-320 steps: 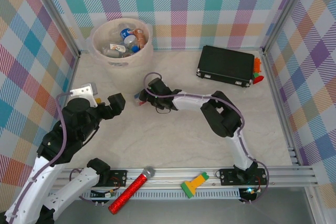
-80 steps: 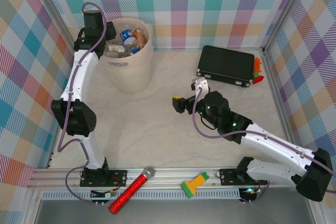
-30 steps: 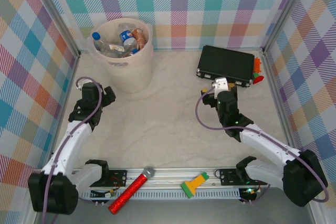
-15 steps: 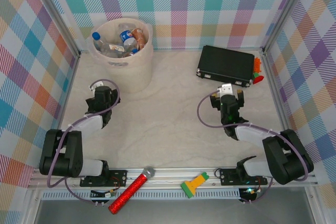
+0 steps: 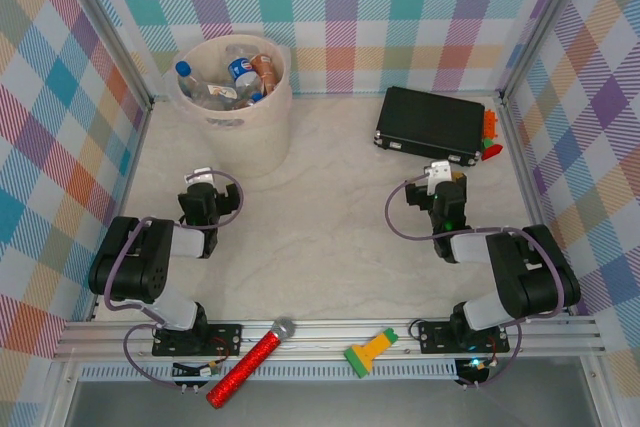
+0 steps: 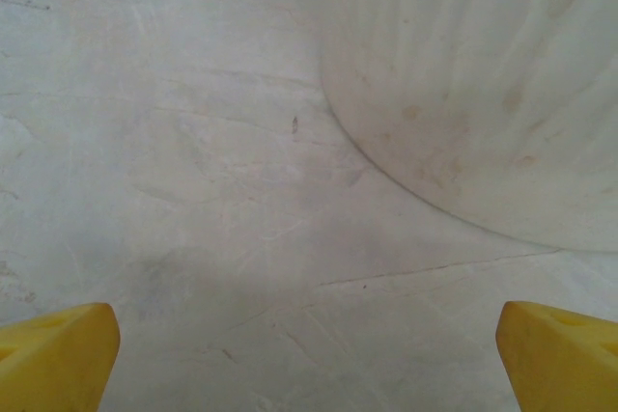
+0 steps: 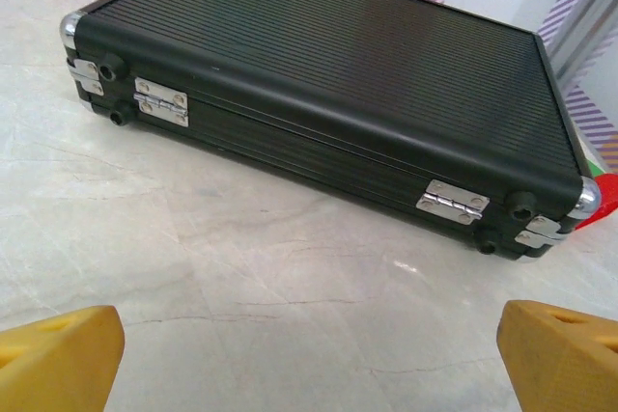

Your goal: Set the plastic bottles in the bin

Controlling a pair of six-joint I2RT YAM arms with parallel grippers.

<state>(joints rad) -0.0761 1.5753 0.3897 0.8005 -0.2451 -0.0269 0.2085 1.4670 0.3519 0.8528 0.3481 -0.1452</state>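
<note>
As it hangs low over the pale worktop (image 6: 193,190), left tool (image 6: 309,364): yellow fingers (image 6: 53,359) spread as wide as they go, nothing between them.
Right tool (image 7: 309,359): just as wide apart, empty, also low over the worktop.
Ahead of the left tool: the bin (image 6: 483,94), its pale ribbed wall and foot just in front and to the right, not touched.
Ahead of the right tool: black case (image 7: 319,74), closed, its hinged edge turned toward the tool, near but apart.
Where the plastic bottles (image 5: 232,75) are: heaped inside the bin, beyond and above the left tool; blue caps and a red-brown label top the heap.
Behind both tools: red glitter microphone (image 5: 250,362) and green-and-yellow flashlight (image 5: 368,352) on the near rail (image 5: 540,332), probably left there because neither is a bottle.
Likely reason for the pose: both arms sit folded close to their bases with nothing gripped, which reads as a parked stance; the task looks done or nearly so.
What the top view adds: the bin's contents, the folded arms, the things on the rail.
What the wrist views add: the bare gap between each pair of fingers, faint stains low on the bin's wall, the case's metal hinges (image 7: 452,202) and a red thing (image 7: 601,195) at its right corner.
</note>
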